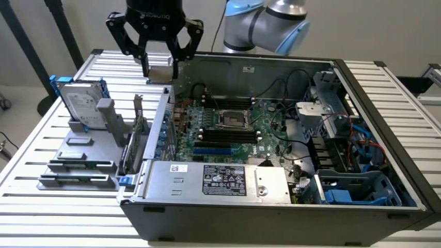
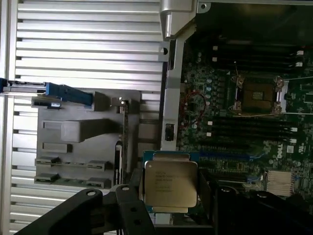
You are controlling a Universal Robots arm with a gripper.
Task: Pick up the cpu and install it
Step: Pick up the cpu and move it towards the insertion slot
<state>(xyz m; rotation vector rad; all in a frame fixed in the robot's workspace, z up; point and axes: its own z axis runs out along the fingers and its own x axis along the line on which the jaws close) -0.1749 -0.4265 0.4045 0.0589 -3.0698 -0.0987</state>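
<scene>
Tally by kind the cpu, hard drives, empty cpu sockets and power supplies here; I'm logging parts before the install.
cpu, held in the claw: 1
hard drive in a blue frame: 1
empty cpu socket: 1
power supply: 1
Total: 4

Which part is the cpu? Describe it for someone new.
Find the open computer case; the gripper hangs above the far end of its wall on the exterior view's left. The cpu is the small silver-topped square gripped in it, far smaller than the blue-framed hard drive nearby.
</scene>
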